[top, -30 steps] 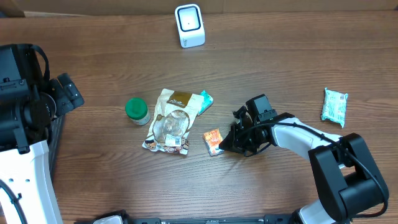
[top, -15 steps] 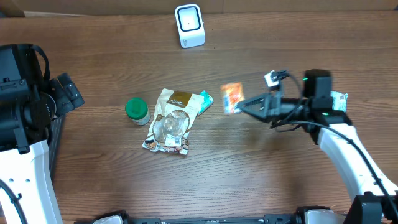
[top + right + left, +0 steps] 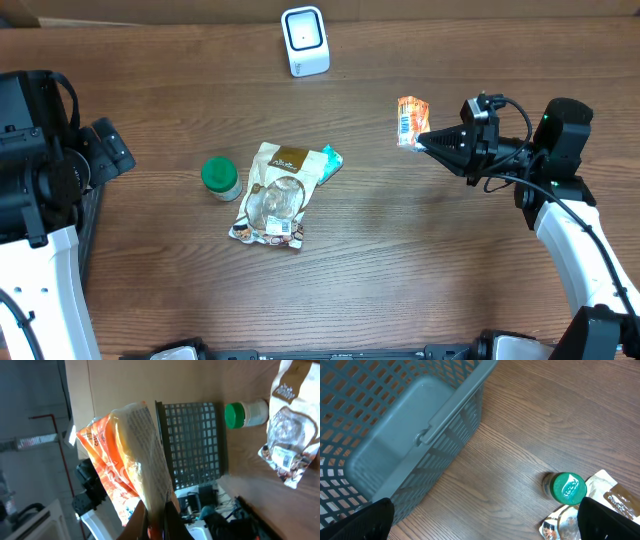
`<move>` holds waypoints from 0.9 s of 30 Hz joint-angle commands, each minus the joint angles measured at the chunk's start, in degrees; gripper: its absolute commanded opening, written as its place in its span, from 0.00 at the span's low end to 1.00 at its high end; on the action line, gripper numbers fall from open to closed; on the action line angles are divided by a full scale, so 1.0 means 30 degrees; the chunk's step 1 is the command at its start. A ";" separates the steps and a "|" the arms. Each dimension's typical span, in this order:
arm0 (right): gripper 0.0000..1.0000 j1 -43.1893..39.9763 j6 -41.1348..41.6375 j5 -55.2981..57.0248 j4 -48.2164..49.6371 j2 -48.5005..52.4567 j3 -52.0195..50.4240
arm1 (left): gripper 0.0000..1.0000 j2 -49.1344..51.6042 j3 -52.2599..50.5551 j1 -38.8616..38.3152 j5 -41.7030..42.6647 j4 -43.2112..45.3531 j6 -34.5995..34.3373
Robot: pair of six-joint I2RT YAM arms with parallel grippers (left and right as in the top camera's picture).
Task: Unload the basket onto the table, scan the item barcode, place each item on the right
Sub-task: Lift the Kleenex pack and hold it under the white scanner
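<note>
1. The wooden table (image 3: pixel 400 290) carried everything, with most items lying near its middle.
2. A gray basket (image 3: pixel 395 435) stood at the left edge. The left gripper (image 3: pixel 485 525) hung beside it, its fingers spread fully apart and holding nothing.
3. The right arm (image 3: pixel 570 230) reached toward the far side of the table. The right gripper (image 3: pixel 422 142) was closed tight, pinching one edge of the orange packet (image 3: pixel 411 118).
4. A brown pouch (image 3: pixel 275 195) lay flat in the middle, not touched by any arm.
5. The white scanner (image 3: pixel 304 40) stood at the far edge, well apart from the packet and to its left.
6. A jar with a green lid (image 3: pixel 220 178) stood just beside the pouch.
7. The orange packet was in the air, clear of the table, between the scanner and the right arm. A pale printed panel faced upward; I could not tell for sure that it was the barcode.
8. My judgement for this step: the arm should carry the packet in front of the scanner window, turn the wrist so the code faces it squarely, and hold steady. The fingers must not cover the code, and the thin packet may bend, so the grip should not loosen.
</note>
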 commanded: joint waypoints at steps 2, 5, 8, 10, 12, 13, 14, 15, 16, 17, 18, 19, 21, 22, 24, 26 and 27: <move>0.04 -0.0015 0.0444 -0.0204 0.0138 -0.0240 0.0306 | 1.00 -0.0168 0.0124 0.0102 -0.0124 -0.0036 -0.0335; 0.04 0.0175 -0.0634 -0.0036 0.0117 -0.0240 0.0306 | 1.00 -0.0168 0.0124 0.0102 -0.0124 -0.0036 -0.0335; 0.04 0.0947 -0.1996 0.0379 0.0095 -0.0233 0.0306 | 1.00 -0.0168 0.0124 0.0102 -0.0124 -0.0036 -0.0335; 0.04 0.1749 -0.2798 0.0845 -0.0270 -0.0233 0.0306 | 1.00 -0.0168 0.0124 0.0102 -0.0124 -0.0036 -0.0335; 0.04 0.2667 -0.4051 0.1894 -0.1311 -0.0233 0.0299 | 1.00 -0.0168 0.0124 0.0102 -0.0124 -0.0036 -0.0335; 0.04 0.3723 -0.5588 0.3672 -0.3177 -0.0219 0.0299 | 1.00 -0.0168 0.0124 0.0102 -0.0124 -0.0036 -0.0335; 0.04 0.4189 -0.6258 0.4648 -0.4095 -0.0219 0.0299 | 1.00 -0.0168 0.0124 0.0102 -0.0124 -0.0036 -0.0335; 0.04 0.4896 -0.7242 0.6382 -0.5508 -0.0219 0.0299 | 1.00 -0.0168 0.0124 0.0102 -0.0124 -0.0036 -0.0335; 0.04 0.6142 -0.8721 0.9464 -0.7752 -0.0219 0.0306 | 1.00 -0.0168 0.0124 0.0102 -0.0124 -0.0036 -0.0335; 0.04 0.6739 -0.9165 1.0979 -0.8626 -0.0219 0.0306 | 1.00 -0.0168 0.0124 0.0102 -0.0124 -0.0036 -0.0335; 0.04 0.7548 -0.9420 1.2881 -0.9588 -0.0219 0.0328 | 1.00 -0.0168 0.0124 0.0102 -0.0124 -0.0036 -0.0335; 0.04 0.8204 -0.9697 1.4214 -1.0295 -0.0219 0.0459 | 1.00 -0.0168 0.0124 0.0102 -0.0124 -0.0036 -0.0335; 0.04 0.9245 -1.0214 1.6436 -1.1934 -0.0219 0.1260 | 1.00 -0.0168 0.0124 0.0102 -0.0124 -0.0036 -0.0335; 0.04 0.9581 -1.0593 1.7522 -1.3049 -0.0204 0.1931 | 1.00 -0.0168 0.0124 0.0102 -0.0124 -0.0036 -0.0335; 0.04 1.0163 -1.1351 2.0407 -1.5926 -0.0044 0.3942 | 1.00 -0.0168 0.0124 0.0102 -0.0124 -0.0036 -0.0335; 0.04 1.0761 -1.2152 2.3911 -1.9351 0.0561 0.7111 | 1.00 -0.0168 0.0124 0.0102 -0.0124 -0.0036 -0.0335; 0.04 1.0979 -1.2393 2.5412 -2.0771 0.1027 0.8765 | 1.00 -0.0168 0.0124 0.0102 -0.0124 -0.0036 -0.0335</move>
